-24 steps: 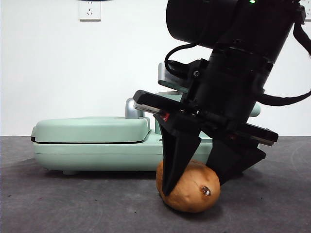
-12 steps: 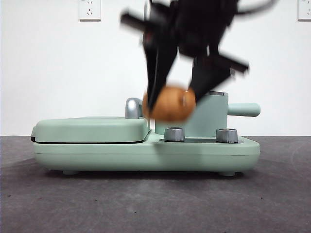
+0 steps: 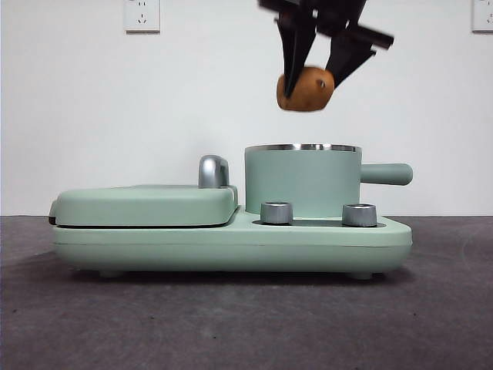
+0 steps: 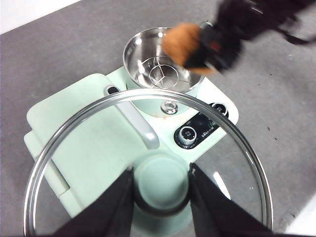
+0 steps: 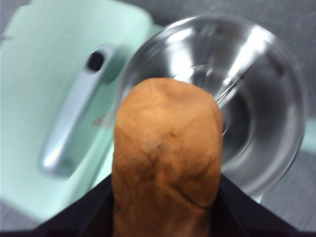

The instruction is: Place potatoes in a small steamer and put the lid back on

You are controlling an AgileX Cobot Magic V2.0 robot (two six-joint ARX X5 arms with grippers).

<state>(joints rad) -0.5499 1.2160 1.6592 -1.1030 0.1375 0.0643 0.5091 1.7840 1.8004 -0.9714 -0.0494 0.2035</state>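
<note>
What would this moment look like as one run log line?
right claw: shut on potato, above open pot | left claw: shut on lid knob, off to the side | potato not in pot

place: looks to me like a robot test bench, not a home kitchen
wall: i see a bare white wall [image 3: 115, 116] with two power sockets [image 3: 142, 15]
surface: dark grey tabletop [image 3: 231, 324]
appliance: only a mint-green cooker base [image 3: 231, 243], staged alone

Matte black two-jawed right gripper [image 3: 316, 73] — tapered wedge jaws beneath a flat crossbar; matching black left gripper [image 4: 161, 197].
</note>
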